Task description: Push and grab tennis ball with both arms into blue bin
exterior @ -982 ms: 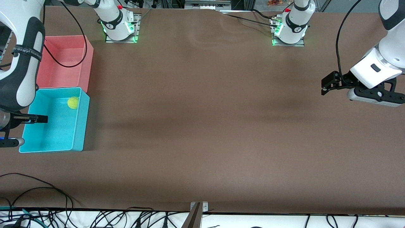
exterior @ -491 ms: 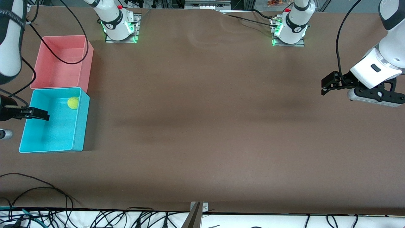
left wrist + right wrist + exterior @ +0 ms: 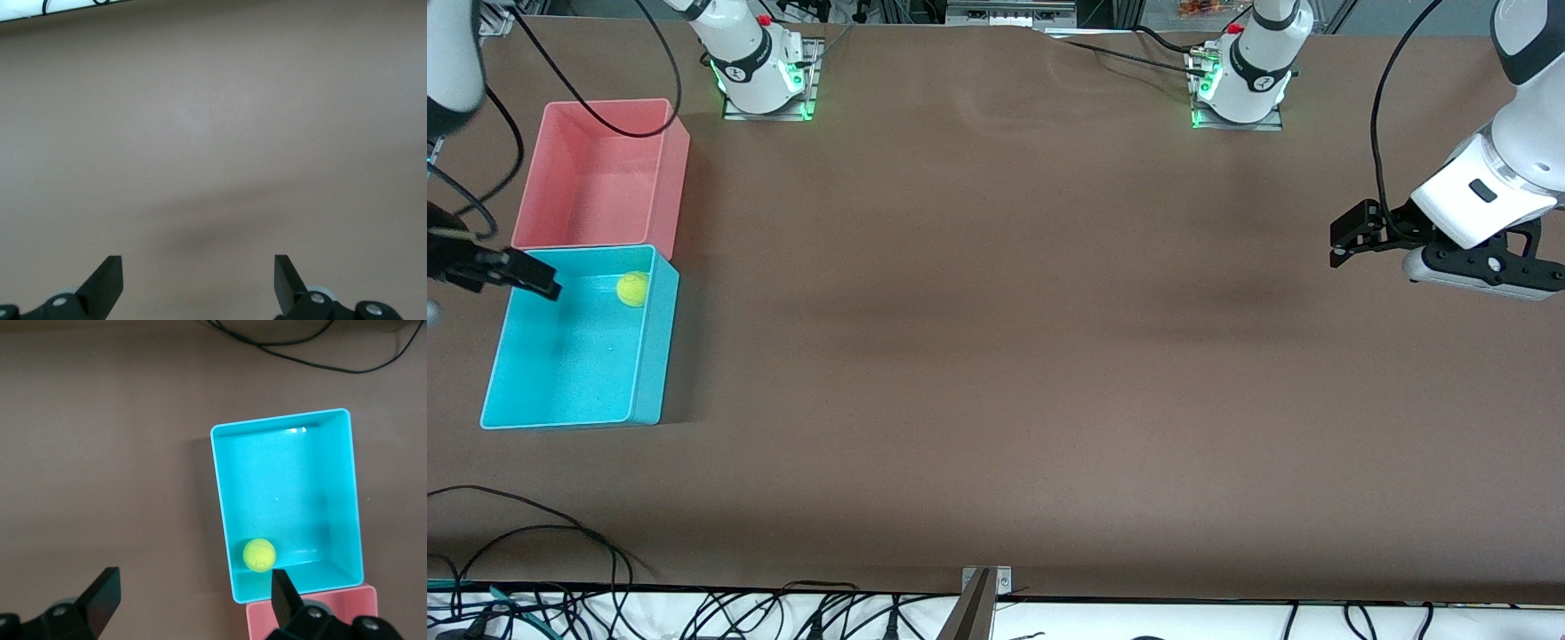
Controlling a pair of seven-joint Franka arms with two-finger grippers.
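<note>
The tennis ball [image 3: 632,288] [image 3: 259,555] lies inside the blue bin [image 3: 569,373] [image 3: 287,480], in the corner next to the pink bin. My right gripper [image 3: 193,585] hangs open and empty above the table beside the blue bin. In the front view only one of its fingers [image 3: 532,276] shows, over the bin's rim at the right arm's end. At the left arm's end of the table my left gripper [image 3: 1343,238] [image 3: 195,267] waits open over bare table, holding nothing.
A pink bin [image 3: 596,178] [image 3: 259,621] stands against the blue bin, farther from the front camera. Both arm bases [image 3: 763,76] [image 3: 1240,84] sit along the table's back edge. Black cables [image 3: 525,524] trail over the front edge near the bins.
The right arm has risen and shifted slightly toward the pink bin, its open gripper still empty. Ball and left arm have not moved.
</note>
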